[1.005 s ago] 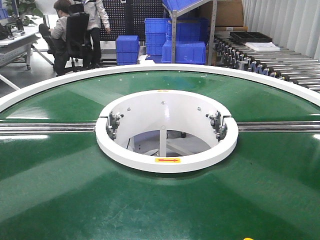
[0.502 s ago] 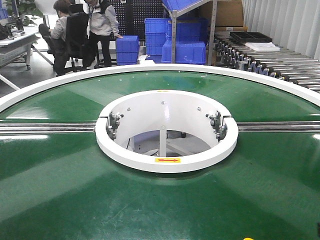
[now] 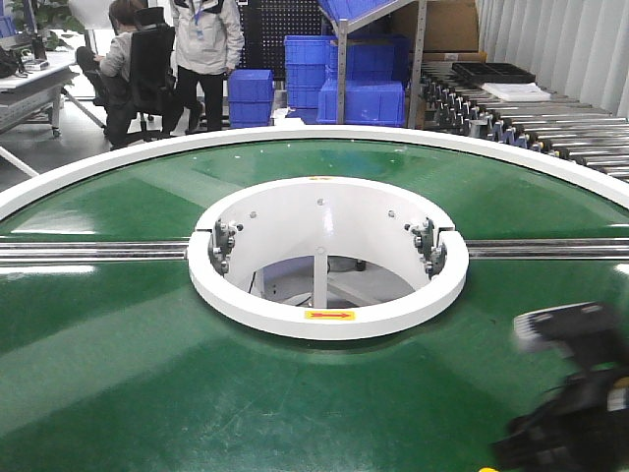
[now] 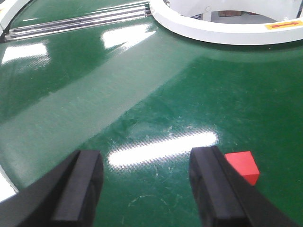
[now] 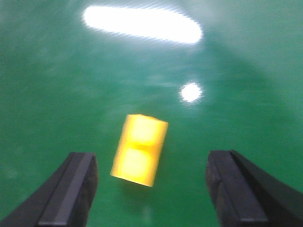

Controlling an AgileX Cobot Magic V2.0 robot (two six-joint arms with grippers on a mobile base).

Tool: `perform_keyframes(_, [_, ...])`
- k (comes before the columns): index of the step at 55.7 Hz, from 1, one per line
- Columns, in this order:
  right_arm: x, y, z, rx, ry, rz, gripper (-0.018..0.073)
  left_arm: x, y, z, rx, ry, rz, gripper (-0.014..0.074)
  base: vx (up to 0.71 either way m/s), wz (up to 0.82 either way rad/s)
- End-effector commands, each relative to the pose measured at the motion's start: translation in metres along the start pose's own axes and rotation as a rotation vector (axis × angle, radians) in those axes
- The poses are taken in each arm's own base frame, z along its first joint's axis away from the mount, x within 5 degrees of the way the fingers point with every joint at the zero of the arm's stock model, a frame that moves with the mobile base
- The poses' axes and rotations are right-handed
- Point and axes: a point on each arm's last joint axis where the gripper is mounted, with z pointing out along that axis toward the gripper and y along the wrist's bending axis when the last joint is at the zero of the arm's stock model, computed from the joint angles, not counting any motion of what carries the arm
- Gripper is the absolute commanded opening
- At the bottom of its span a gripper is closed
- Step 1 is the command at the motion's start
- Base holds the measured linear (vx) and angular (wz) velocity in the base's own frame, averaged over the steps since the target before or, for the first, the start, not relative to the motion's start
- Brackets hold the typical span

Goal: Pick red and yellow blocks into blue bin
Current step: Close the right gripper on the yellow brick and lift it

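Right wrist-mounted view: right arm's [image 3: 575, 413] jaws gape over yellow block [image 5: 139, 150].

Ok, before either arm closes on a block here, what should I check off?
1. Right gripper open: ok, jaws wide apart.
2. Yellow block between its jaws: ok, lying on the green belt, slightly skewed.
3. Left gripper open: ok.
4. Red block between the left jaws: not ok, it sits outside them, partly hidden behind one finger.
5. Blue bin located: cannot tell, several stand in the background behind the belt, but no view shows whether one of them is the bin meant.
6. Right wrist picture sharp enough to judge height above the block: not ok, blurred.
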Motion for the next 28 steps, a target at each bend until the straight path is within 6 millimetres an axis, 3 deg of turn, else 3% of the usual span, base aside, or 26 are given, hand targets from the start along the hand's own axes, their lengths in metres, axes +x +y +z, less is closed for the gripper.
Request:
perform_keyframes(1, [-0.013,0.004,0.009,0.033,-0.043,0.069,0.0516,-0.016,0.002,-0.004,-0.016,-0.097,-0.012,0.0523,0.0,0.0])
perform_keyframes(9, [-0.011,0.007,0.038,0.042,0.032,0.114,0.0516,-0.016,0.002,-0.004,-0.016,-0.097,-0.012,0.0523,0.0,0.0])
perform_keyframes(19, [-0.015,0.009,0.056,0.018,0.007,0.133,0.0516,-0.016,0.002,-0.004,-0.016,-0.097,-0.012,0.0523,0.0,0.0])
perform_keyframes(28, [-0.013,0.008,0.078,0.034,0.108,0.163,0.0516,-0.016,0.003,-0.004,-0.016,-0.097,-0.011,0.0523,0.0,0.0])
